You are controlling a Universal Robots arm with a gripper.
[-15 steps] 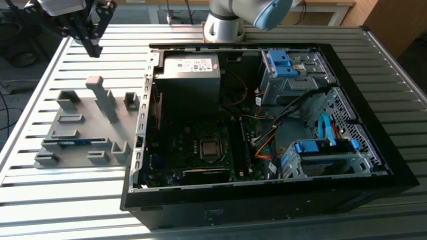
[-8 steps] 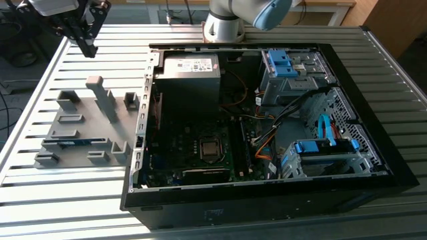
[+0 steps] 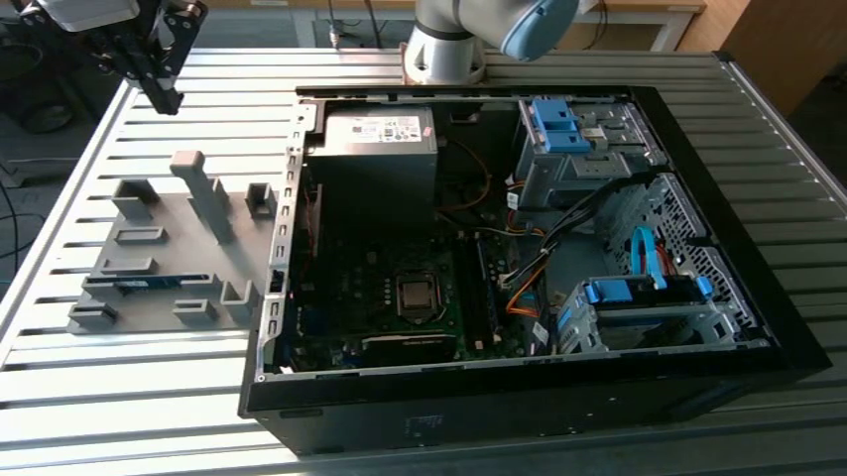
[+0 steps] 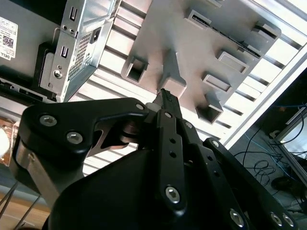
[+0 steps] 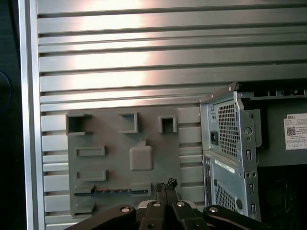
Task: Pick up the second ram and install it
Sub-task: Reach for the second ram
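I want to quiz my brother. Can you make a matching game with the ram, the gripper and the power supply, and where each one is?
Things:
1 ram
2 gripper
3 power supply

Places:
A inside the case
B up above the table
C lying in the grey holder

Pairs: 1-C, 2-B, 3-A
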